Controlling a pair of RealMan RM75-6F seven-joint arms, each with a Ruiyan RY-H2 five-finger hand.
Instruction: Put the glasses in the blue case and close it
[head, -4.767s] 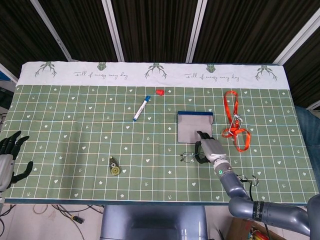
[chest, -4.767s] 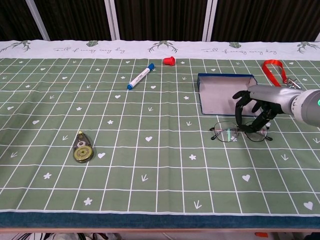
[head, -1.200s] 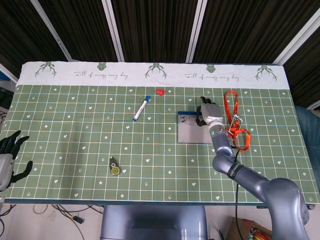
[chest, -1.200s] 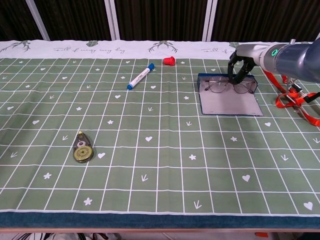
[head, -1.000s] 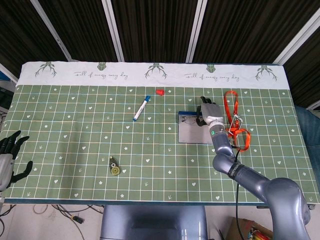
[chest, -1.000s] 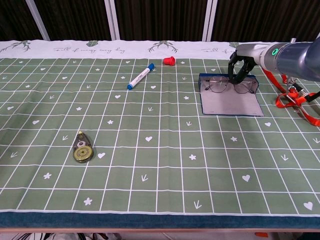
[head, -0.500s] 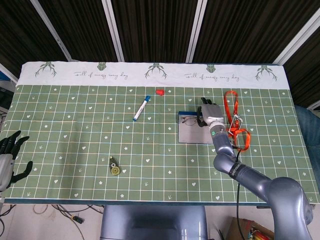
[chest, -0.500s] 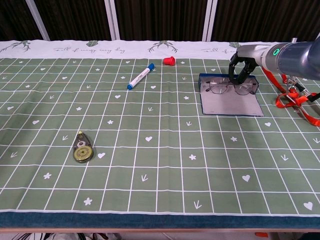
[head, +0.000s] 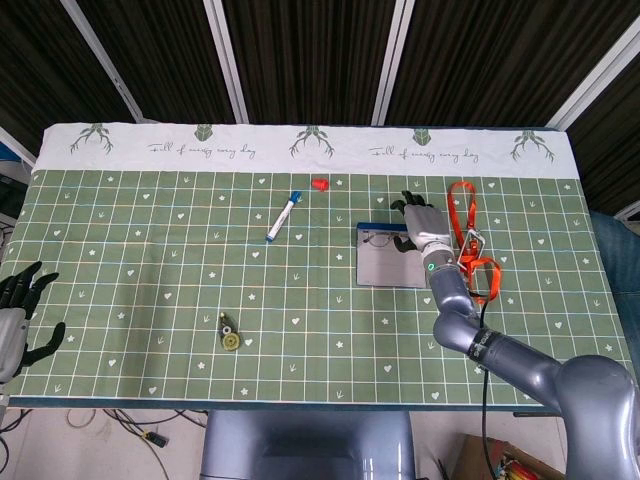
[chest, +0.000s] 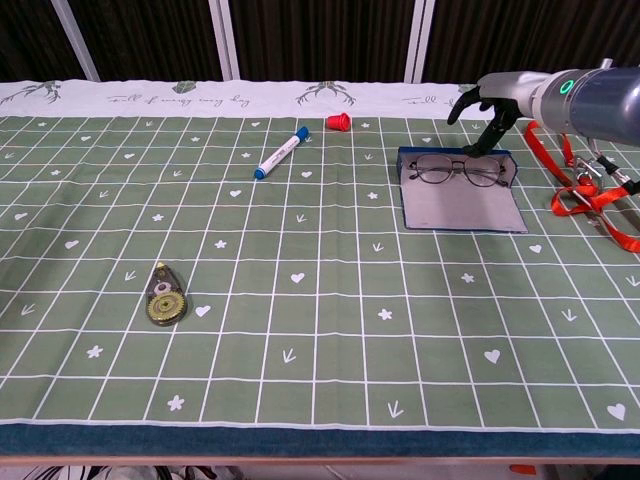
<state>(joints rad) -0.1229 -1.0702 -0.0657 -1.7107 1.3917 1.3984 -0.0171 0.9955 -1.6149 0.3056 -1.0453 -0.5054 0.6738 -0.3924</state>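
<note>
The blue case (chest: 460, 208) lies open right of centre, its grey flap toward me and its blue tray at the back. The thin-framed glasses (chest: 458, 170) lie in that tray, lenses upright and folded. My right hand (chest: 490, 108) hovers just above and behind them, fingers spread, touching nothing. From the head view the right hand (head: 420, 224) sits at the case's (head: 390, 264) far right corner, beside the glasses (head: 384, 239). My left hand (head: 20, 315) hangs open off the table's left edge.
An orange lanyard (chest: 582, 188) with a metal clip lies just right of the case. A blue-capped marker (chest: 280, 153) and a small red cap (chest: 338, 122) sit toward the back. A correction tape roller (chest: 165, 296) lies at front left.
My right hand has let go of the glasses and lifted up and back with its fingers spread. The glasses now rest in the case's tray. The left hand has not moved.
</note>
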